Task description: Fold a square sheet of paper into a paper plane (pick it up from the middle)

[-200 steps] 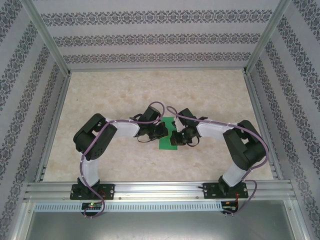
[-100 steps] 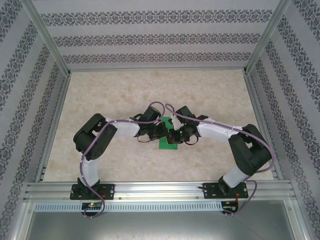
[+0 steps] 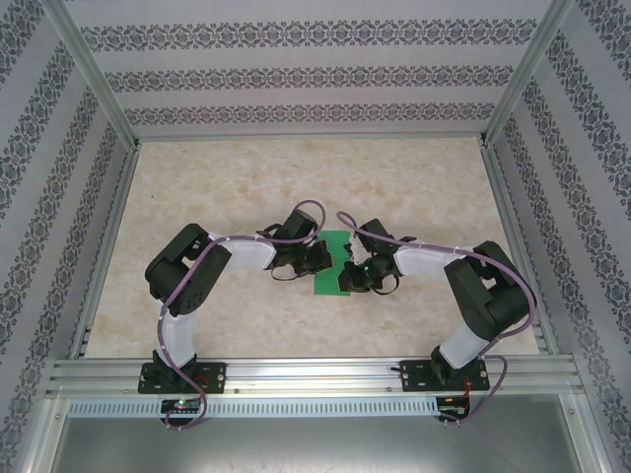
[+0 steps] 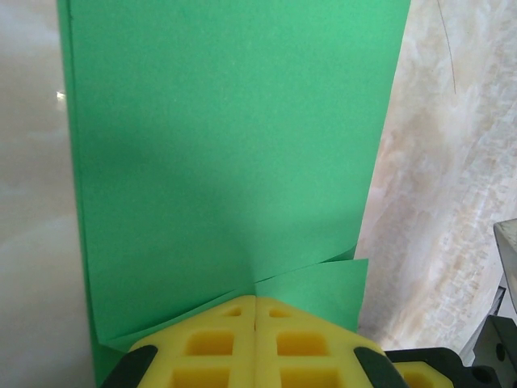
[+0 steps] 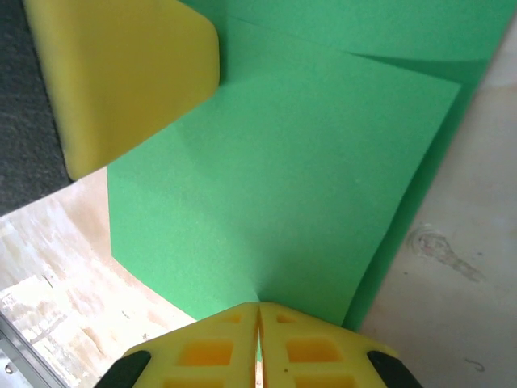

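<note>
The green sheet of paper (image 3: 328, 283) lies folded into a narrow strip at the middle of the table, between my two grippers. In the left wrist view the paper (image 4: 226, 137) stretches away in overlapping layers, and its edges meet at the seam of my left gripper (image 4: 257, 301), whose yellow pads are shut on it. My right gripper (image 5: 258, 311) is shut on the opposite edge of the paper (image 5: 283, 178), with a green sliver showing between its pads. From above, the left gripper (image 3: 323, 259) and the right gripper (image 3: 348, 273) nearly touch over the sheet.
The marble-patterned table (image 3: 197, 197) is boxed in by patterned walls (image 3: 296, 74) at the back and sides. An aluminium rail (image 3: 315, 374) carries both arm bases along the near edge. One yellow finger of the left gripper (image 5: 129, 81) hangs close above the paper in the right wrist view.
The right gripper swung toward the back of the sheet, then came back nearer and lower onto it. The left arm stayed still, shut on the paper.
</note>
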You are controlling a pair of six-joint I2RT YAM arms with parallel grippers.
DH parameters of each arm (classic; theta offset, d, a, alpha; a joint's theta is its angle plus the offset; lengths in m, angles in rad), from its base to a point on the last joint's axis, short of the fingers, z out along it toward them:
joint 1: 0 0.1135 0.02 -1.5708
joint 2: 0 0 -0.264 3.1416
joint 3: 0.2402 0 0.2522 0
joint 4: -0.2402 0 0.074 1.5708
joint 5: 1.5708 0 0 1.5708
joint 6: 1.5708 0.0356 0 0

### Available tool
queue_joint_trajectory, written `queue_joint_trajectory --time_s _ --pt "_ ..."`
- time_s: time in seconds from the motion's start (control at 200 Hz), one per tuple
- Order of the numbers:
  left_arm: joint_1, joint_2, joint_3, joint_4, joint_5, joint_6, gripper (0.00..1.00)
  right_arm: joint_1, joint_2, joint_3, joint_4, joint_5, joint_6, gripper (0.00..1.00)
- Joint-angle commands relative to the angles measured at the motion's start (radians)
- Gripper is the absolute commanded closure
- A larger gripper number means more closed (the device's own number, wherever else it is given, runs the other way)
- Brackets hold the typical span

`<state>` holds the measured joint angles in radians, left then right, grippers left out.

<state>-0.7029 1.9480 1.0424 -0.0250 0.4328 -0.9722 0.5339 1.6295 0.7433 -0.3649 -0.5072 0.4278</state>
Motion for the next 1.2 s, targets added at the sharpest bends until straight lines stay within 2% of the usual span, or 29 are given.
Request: queue_joint_trajectory --time_s 0.0,0.385,0.634,0.829,1.024,1.194 --pt "-0.012 0.051 -0.002 -0.106 -0.059 0.029 0.98 -0.009 -0.03 -0.024 -0.064 0.019 -0.001 0.9" --pt "-0.012 0.063 0.005 -0.119 -0.06 0.032 0.99 -0.021 -0.052 -0.104 -0.078 0.039 0.012 0.9" --pt "-0.012 0.066 0.009 -0.118 -0.056 0.033 0.99 -0.069 -0.075 -0.18 -0.044 0.001 0.048 0.9" --pt "-0.012 0.065 0.008 -0.119 -0.055 0.035 0.99 -0.116 -0.152 -0.206 -0.04 -0.056 0.071 0.9" --pt "-0.012 0.061 0.011 -0.114 -0.051 0.036 0.99 -0.112 -0.235 -0.126 -0.042 -0.083 0.094 0.87" --pt "-0.012 0.06 0.019 -0.121 -0.05 0.039 0.99 -0.087 -0.153 -0.018 -0.007 -0.087 0.101 0.87"
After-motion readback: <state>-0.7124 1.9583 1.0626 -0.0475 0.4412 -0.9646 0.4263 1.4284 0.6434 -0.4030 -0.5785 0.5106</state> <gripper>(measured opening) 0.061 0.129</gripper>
